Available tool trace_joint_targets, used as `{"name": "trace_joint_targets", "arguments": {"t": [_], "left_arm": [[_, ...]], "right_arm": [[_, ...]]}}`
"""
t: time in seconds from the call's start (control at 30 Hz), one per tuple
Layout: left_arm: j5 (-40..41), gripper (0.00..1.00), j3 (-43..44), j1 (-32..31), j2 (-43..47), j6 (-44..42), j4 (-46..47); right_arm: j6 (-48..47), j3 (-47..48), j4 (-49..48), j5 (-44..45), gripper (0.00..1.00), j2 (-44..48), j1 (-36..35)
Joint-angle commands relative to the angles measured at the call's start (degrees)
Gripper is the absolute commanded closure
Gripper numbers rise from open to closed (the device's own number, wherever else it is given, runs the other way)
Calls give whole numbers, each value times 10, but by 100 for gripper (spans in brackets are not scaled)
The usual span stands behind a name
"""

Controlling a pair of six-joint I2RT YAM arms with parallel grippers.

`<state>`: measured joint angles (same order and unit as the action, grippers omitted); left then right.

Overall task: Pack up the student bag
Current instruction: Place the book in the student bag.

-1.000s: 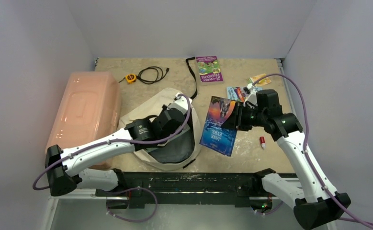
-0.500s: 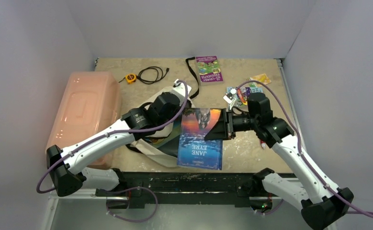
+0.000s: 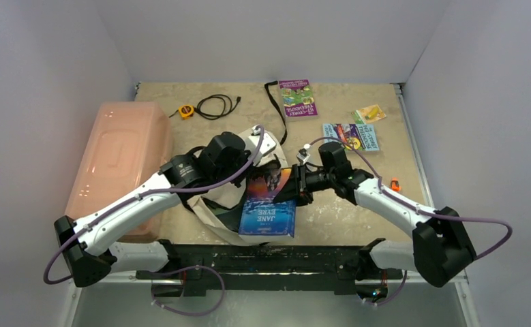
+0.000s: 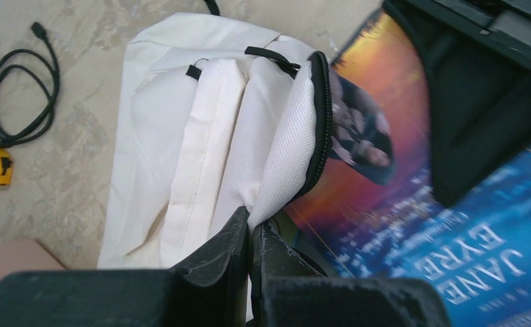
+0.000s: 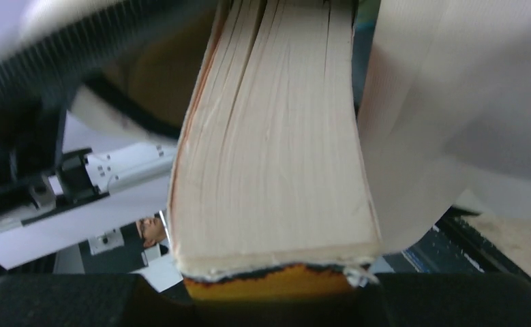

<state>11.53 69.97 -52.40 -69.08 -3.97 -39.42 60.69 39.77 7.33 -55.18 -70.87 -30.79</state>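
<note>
Mid-table, the left gripper [image 4: 251, 230] is pinched shut on the zipper lip of the student bag [image 4: 180, 136], holding its mouth open rightward, where the right gripper [image 3: 298, 187] clamps the Jane Eyre book [image 3: 268, 208], long axis near-to-far, just at that mouth.

Part of the book [image 4: 446, 266] seems hidden behind the student bag [image 4: 174, 136].

Bright, even light; rt wrist view blurry up close.
</note>
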Motion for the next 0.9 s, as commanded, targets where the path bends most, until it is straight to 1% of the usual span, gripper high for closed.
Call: {"name": "trace_joint_targets", "arguments": {"t": [0.0, 0.03, 0.1, 0.17, 0.27, 0.33, 0.4, 0.43, 0.47, 0.5, 0.57, 0.67, 0.77, 0.87], "left_arm": [[-110, 100, 30, 4, 31, -20, 2], [-132, 100, 31, 4, 29, -16, 4], [-146, 100, 36, 4, 21, -4, 8], [-125, 100, 49, 5, 4, 20, 12], [-89, 100, 86, 7, -22, 46, 7], [-20, 100, 109, 8, -39, 72, 2], [74, 100, 126, 13, -53, 95, -1], [104, 100, 131, 18, -58, 102, 0], [111, 100, 133, 27, -61, 111, 8], [102, 100, 134, 37, -62, 120, 13], [55, 100, 139, 58, -64, 125, 23], [42, 100, 151, 69, -70, 117, 19], [30, 100, 138, 74, -62, 109, 40], [-21, 100, 115, 91, -52, 118, 78]], "right_arm": [[117, 7, -182, 55, 100, -10, -1], [142, 2, -208, 77, 100, -17, -1], [166, 1, -213, 138, 100, -27, -1], [206, -12, -243, 185, 100, -32, -5], [239, -17, -252, 244, 100, -39, -5], [239, -4, -239, 264, 100, -51, -4], [235, 21, -242, 260, 100, -80, 2], [233, 35, -242, 253, 100, -96, 3], [229, 54, -236, 256, 100, -114, 3], [224, 64, -229, 265, 100, -123, 1], [214, 68, -216, 277, 100, -130, -1], [211, 35, -218, 291, 100, -113, -1], [228, 0, -244, 308, 100, -99, -5], [234, -5, -273, 309, 100, -114, -10]]}}
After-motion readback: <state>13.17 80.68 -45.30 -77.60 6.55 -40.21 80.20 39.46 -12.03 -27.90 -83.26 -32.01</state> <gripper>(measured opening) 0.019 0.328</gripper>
